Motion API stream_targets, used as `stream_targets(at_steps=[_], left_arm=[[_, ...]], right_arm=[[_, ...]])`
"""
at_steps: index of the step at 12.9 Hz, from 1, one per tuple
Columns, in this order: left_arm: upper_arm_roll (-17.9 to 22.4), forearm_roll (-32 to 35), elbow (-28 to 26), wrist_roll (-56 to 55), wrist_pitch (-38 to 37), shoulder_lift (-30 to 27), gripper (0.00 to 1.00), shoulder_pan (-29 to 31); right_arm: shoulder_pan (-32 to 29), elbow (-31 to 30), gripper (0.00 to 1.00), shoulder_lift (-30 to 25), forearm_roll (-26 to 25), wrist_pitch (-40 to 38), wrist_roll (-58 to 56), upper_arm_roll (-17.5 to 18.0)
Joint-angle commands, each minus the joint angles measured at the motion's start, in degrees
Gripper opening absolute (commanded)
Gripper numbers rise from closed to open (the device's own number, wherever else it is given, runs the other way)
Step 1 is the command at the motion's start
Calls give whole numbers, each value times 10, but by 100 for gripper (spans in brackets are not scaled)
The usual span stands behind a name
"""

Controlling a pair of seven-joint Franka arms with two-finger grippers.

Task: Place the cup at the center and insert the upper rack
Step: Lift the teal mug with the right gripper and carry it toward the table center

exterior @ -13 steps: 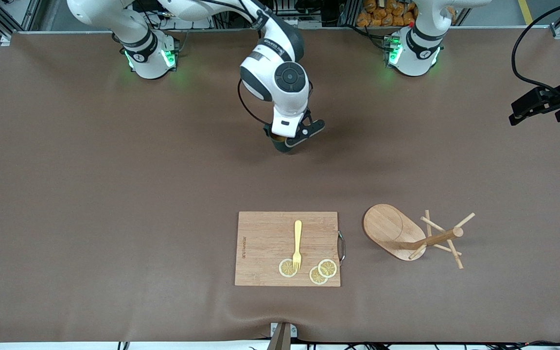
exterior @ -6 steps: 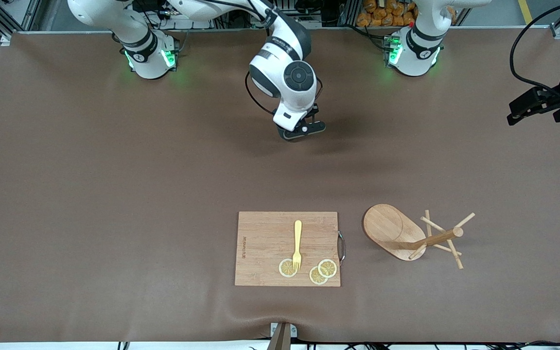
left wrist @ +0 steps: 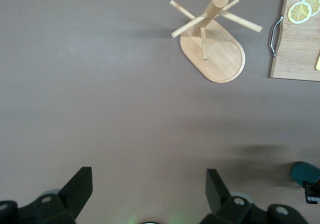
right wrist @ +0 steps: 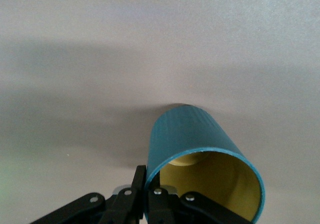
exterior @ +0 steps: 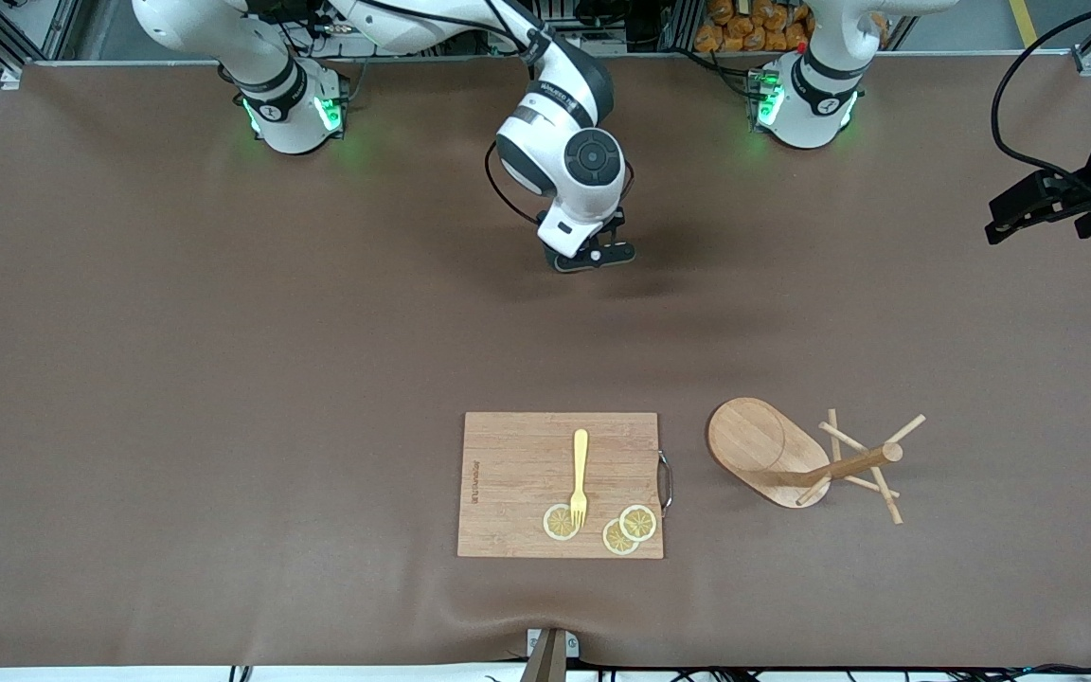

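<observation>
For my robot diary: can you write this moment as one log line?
right gripper: shut on cup, over table | left gripper: open, waiting | upper rack: untouched beside cutting board

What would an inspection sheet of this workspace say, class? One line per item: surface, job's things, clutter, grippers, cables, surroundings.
Surface: brown table cover, a slight ripple at the edge nearest the front camera.
Job's things: cup held by its rim over the table's middle, between the arm bases; rack stands toward the left arm's end, beside the board.
Clutter: cutting board with a yellow fork and three lemon slices.
Grippers: right gripper shut on the cup; left gripper open, waiting in the air at its end of the table.
Cables: black cable looping to the left arm.
Surroundings: metal frame and stored goods by the bases.
</observation>
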Motion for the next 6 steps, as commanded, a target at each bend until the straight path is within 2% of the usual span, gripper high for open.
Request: stream_targets(at_steps=[1,3,5,6], left_arm=[[0,-2,3,7,-7,0,100,2],[0,-1,3,6,-7,0,100,2],[0,-6,3,3,-7,0,100,3],[0,-6,3,3,-7,0,100,3]], right_arm=[[9,22,0,20,11,0,10,-8],[9,22,3,24,11,4,9,-8],[8,25,28,22,11,10,6,-8],[9,28,48,21,11,9,6,-8]])
